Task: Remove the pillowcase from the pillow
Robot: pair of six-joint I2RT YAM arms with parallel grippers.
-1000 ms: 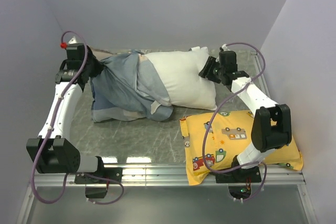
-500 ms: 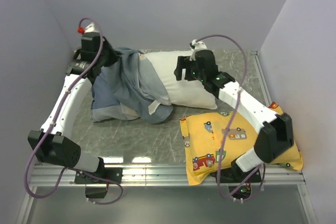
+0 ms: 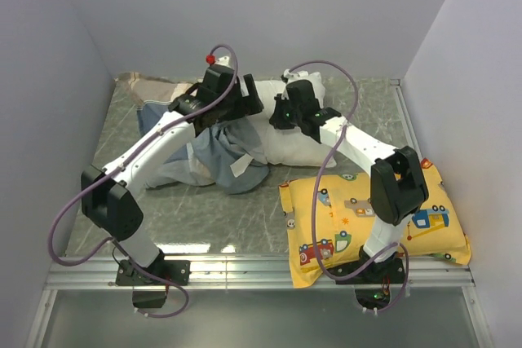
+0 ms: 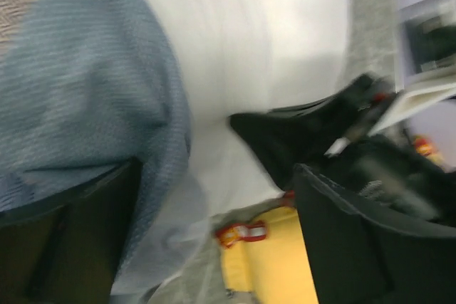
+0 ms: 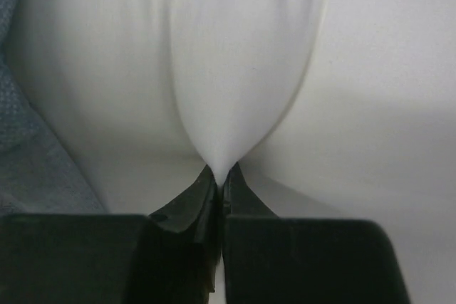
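Observation:
The pillowcase (image 3: 218, 151), striped blue and grey with a beige edge, lies bunched over the left end of the white pillow (image 3: 298, 146). My left gripper (image 3: 249, 106) hovers open above the pillow's middle, at the pillowcase's rim. In the blurred left wrist view, its fingers (image 4: 356, 247) stand wide apart with nothing between them, over the pillowcase (image 4: 78, 90) and the pillow (image 4: 249, 48). My right gripper (image 3: 276, 116) is close beside the left one. It is shut (image 5: 221, 176) on a pinched fold of the pillow (image 5: 235, 69), with the pillowcase (image 5: 28, 154) at the left.
A yellow pillow with cartoon vehicles (image 3: 367, 218) lies at the front right, under the right arm, and also shows as the yellow pillow (image 4: 263, 268) in the left wrist view. Walls close in at the back and on both sides. A metal rail (image 3: 261, 266) runs along the near edge.
My left gripper let go of the pillowcase, swung right to the pillow's middle and opened. My right gripper moved left and shut on the pillow's fabric. The pillowcase dropped lower.

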